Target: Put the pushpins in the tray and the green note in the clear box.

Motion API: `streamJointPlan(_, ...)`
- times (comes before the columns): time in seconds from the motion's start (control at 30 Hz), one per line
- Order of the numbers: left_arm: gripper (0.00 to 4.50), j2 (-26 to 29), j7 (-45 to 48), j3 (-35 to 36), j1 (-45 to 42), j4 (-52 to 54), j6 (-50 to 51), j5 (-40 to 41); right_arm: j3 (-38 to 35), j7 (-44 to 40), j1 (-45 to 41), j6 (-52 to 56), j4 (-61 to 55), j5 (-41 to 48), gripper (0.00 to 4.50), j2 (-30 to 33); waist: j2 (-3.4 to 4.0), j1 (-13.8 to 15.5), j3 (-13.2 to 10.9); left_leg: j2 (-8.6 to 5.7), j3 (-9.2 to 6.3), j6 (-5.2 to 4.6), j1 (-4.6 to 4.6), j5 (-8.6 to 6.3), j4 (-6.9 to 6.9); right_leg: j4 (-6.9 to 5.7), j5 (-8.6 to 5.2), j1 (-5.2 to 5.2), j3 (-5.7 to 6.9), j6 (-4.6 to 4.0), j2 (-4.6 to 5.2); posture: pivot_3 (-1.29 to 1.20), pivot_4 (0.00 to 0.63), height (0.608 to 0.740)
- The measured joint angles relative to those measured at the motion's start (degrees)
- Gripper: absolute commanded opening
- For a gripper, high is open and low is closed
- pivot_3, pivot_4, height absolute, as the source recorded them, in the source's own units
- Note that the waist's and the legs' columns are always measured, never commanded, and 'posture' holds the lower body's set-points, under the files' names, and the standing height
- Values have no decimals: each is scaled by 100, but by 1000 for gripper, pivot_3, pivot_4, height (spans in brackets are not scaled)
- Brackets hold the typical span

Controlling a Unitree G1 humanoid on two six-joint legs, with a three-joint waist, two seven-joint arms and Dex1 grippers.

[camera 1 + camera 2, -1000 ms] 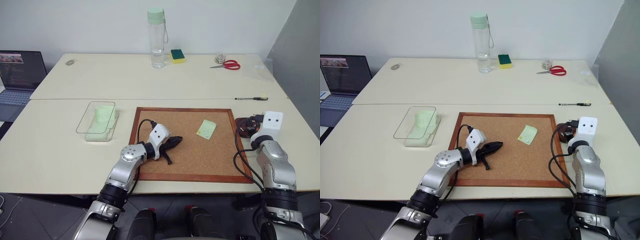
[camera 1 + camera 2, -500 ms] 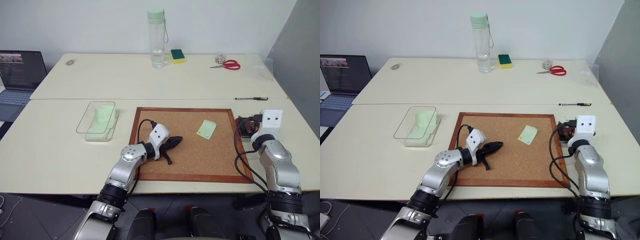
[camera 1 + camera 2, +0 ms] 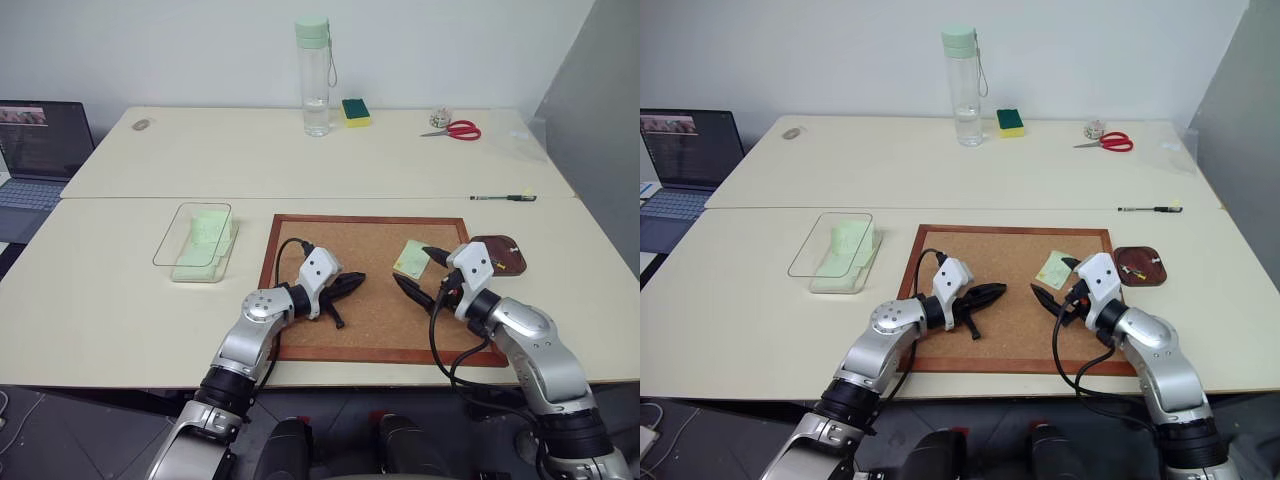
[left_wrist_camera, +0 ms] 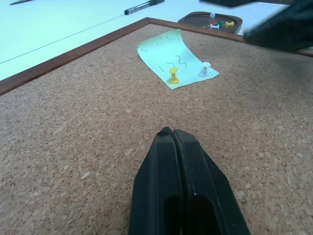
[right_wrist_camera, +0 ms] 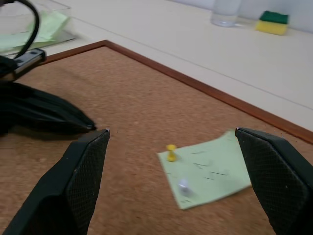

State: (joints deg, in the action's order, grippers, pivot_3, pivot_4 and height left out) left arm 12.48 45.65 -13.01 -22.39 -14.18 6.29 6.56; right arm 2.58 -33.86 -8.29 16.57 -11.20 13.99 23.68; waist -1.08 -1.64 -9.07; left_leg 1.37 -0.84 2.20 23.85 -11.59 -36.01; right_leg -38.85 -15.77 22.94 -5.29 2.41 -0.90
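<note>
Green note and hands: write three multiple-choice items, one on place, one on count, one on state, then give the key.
1. Where does the green note lie?
A. On the corkboard
B. In the clear box
C. In the tray

2. How many pushpins stand in the note?
A. None
B. Two
C. Five

3. How is the right hand set?
A. Shut on the note
B. Shut, empty
C. Open

Key: 1 A, the note rests on cork inside the frame. 2 B, one yellow and one white. 3 C, its fingers stand wide apart either side of the note.
</note>
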Motion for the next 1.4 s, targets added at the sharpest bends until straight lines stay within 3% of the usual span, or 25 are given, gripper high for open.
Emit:
streamJointPlan(0.2, 0, 2, -3, 0, 0, 9, 22, -1, 111, 14, -68, -114, 535, -189, 4369, -38, 0, 1, 0, -1, 0, 0, -1, 0, 0, 1, 0, 0, 1, 0, 0, 0, 150, 740)
streamJointPlan(0.23, 0, 2, -3, 1, -1, 12, 33, -1, 112, 36, -123, -116, 667, -223, 3998, -54, 0, 0, 0, -1, 1, 0, -1, 0, 0, 1, 0, 0, 1, 0, 0, 0, 150, 740)
streamJointPlan(0.27, 0, 3, -4, 1, -4, 12, 38, -2, 111, 61, -162, -116, 731, -256, 3958, -65, 0, 0, 0, -1, 1, 0, -1, 0, 0, 1, 0, 0, 1, 0, 0, 0, 150, 740)
streamJointPlan(0.67, 0, 5, -4, 1, -10, 24, 71, -2, 101, 139, -319, -109, 1030, -306, 1379, -208, 0, 1, 0, -1, -1, 0, 0, 0, 0, 0, 0, -1, 2, 0, -1, 0, 150, 740)
streamJointPlan(0.93, 0, 8, -3, 0, -9, 25, 74, -3, 75, 163, -341, -128, 1096, -384, 15, -198, 0, 1, 0, -1, -2, 0, -1, 0, 0, 0, 0, -2, 3, 0, -1, 0, 150, 740)
streamJointPlan(1.4, 0, 5, 0, -2, -4, 42, 77, -3, 28, 170, -272, -147, 1009, -366, 15, -190, 0, 2, 0, 0, -4, 0, 1, 0, 0, 0, 0, -1, 4, 0, -1, 0, 150, 740)
